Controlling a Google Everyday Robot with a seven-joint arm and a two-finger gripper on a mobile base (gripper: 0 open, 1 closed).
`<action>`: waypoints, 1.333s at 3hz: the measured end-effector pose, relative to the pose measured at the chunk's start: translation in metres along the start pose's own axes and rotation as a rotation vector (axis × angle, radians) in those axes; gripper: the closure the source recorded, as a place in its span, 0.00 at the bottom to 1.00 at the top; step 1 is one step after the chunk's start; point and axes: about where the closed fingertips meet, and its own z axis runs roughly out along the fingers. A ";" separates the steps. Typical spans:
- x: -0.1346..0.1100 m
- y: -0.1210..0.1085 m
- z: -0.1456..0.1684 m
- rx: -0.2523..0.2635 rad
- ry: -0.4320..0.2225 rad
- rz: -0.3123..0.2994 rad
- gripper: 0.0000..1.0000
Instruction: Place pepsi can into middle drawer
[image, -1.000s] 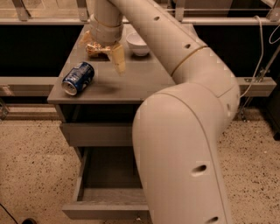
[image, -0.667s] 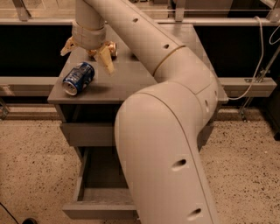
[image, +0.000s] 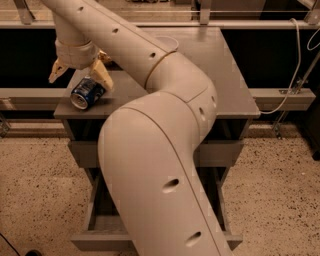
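**Q:** What sits closest to you?

**Me:** My own arm (image: 150, 165). It fills the front and hides most of what is behind it. Low down behind it, the middle drawer (image: 100, 220) is pulled out, and the part I can see is plain grey inside. The drawer front (image: 82, 152) above it is shut.

**Q:** Where is the can?

**Me:** The pepsi can (image: 87, 93) is not in the drawer. It lies on its side on the cabinet top (image: 225, 75), near the front left corner, with one silver end facing the camera.

**Q:** What about your gripper?

**Me:** My gripper (image: 80, 82) hangs right over the can with its fingers (image: 102, 77) spread wide and nothing held. One finger reaches down just beside the can. The other points out past the cabinet's left edge. I cannot tell whether either one touches the can.

**Q:** Is there anything farther back?

**Me:** The rim of a pale bowl (image: 169, 42) shows from behind my arm at the back of the top. A light cable (image: 295, 65) hangs off to the right.
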 end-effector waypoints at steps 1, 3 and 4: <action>0.002 0.004 0.014 -0.066 0.016 0.006 0.16; 0.013 0.021 -0.004 -0.052 0.040 0.171 0.63; 0.013 0.039 -0.017 -0.016 0.015 0.260 0.85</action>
